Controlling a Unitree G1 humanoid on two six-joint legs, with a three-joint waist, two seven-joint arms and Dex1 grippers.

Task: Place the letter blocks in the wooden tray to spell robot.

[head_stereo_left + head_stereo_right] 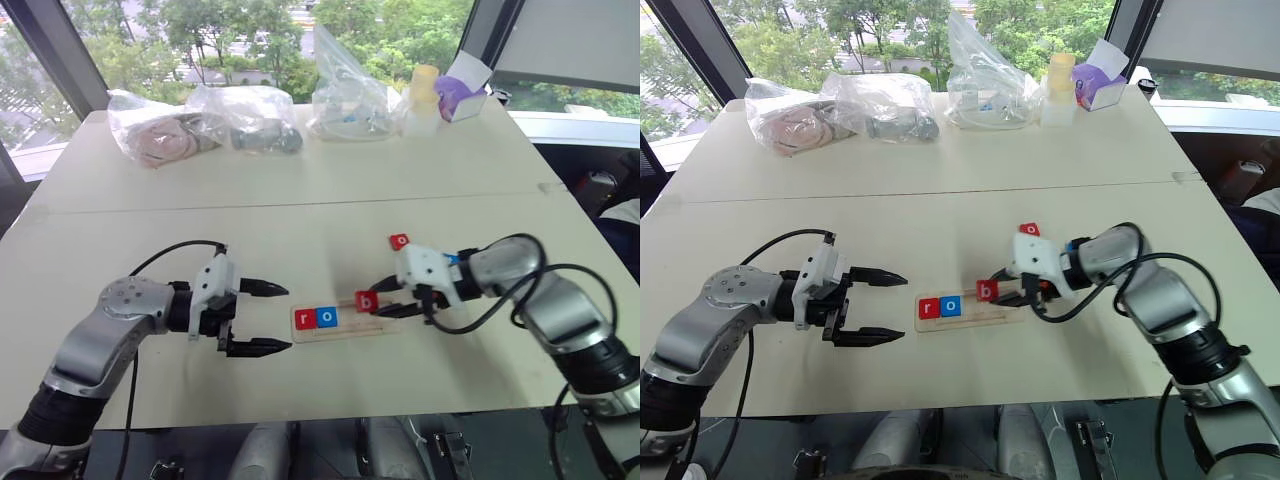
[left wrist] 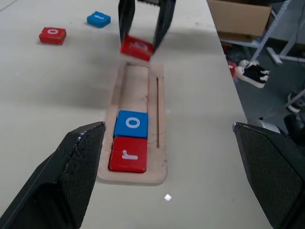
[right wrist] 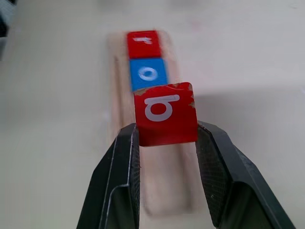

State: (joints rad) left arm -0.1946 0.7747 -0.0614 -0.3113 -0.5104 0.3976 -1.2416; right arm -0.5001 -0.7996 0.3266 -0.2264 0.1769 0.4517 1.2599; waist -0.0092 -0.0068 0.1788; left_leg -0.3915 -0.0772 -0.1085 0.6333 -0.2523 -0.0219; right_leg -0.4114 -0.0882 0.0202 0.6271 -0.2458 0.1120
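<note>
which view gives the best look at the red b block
The right wrist view: the red b block sits close up between the right gripper jaws, letter plain, above the wooden tray. The left wrist view shows it small and far off. In the head views it's a small red square at the tray's empty end.

left gripper [image 1: 262, 318] jaws spread, right gripper [image 1: 380, 300] jaws clamped.

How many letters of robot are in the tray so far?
Two: the red r and blue o sit in the wooden tray. The right end effector holds the red b above the empty part. A red o and a blue block wait on the table.
</note>
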